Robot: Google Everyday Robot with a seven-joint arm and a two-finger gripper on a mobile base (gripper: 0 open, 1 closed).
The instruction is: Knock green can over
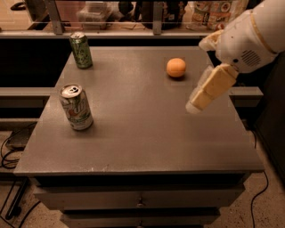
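Observation:
The green can (81, 50) stands upright at the far left corner of the grey table (142, 133); it is dark green with a silver top. My gripper (197, 103) hangs over the right part of the table, pointing down and to the left. It is far to the right of the green can and a little in front of an orange (176, 67). It holds nothing that I can see.
A mostly white can with green lettering (76, 107) stands upright at the left, nearer the front. The orange lies at the back right. A shelf with jars and boxes (209, 13) runs behind the table. Cables (11, 151) lie on the floor at the left.

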